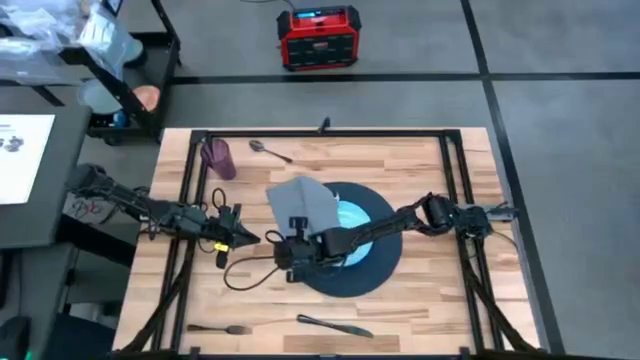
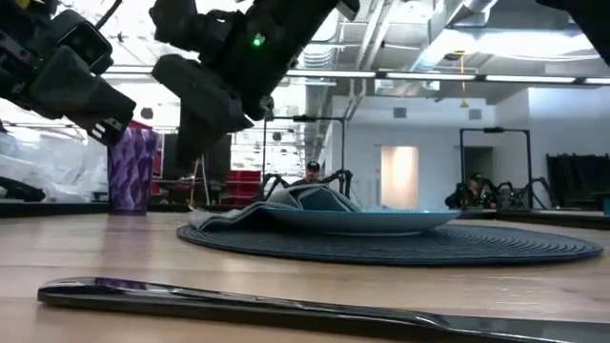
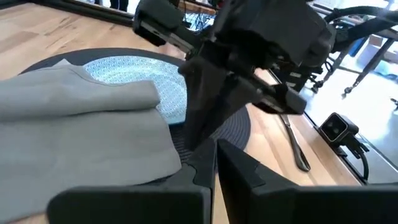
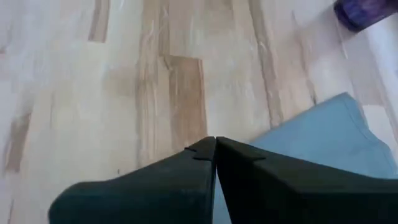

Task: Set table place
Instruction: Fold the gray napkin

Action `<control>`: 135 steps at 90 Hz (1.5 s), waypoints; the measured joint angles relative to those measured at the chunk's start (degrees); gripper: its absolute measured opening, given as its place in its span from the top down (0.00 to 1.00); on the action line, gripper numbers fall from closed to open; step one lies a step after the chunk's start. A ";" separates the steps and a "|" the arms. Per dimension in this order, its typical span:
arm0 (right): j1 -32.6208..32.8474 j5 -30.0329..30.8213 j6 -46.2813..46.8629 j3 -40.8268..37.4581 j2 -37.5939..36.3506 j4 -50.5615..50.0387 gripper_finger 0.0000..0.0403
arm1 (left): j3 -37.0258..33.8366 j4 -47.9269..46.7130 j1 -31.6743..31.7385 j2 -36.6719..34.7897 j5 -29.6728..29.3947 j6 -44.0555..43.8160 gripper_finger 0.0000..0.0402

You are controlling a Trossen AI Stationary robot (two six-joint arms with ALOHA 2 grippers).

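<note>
My right pincer, fingers pressed together and empty, hovers at the near-left rim of the place, a wide, limp woven mat lying mid-surface under plate and napkin, best pinched at its bare edge.
</note>
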 joint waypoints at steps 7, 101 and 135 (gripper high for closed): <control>-0.39 -2.33 0.59 0.30 0.00 -1.24 1.00 | 0.00 -0.51 0.00 0.00 0.01 -0.21 1.00; -0.94 -5.23 -2.96 -1.15 0.85 -7.25 0.75 | 0.00 -1.16 0.00 0.00 -0.05 -0.30 1.00; -0.45 0.29 -5.33 -0.96 5.02 -5.61 0.75 | -0.02 -2.07 -0.04 0.00 0.09 -0.56 1.00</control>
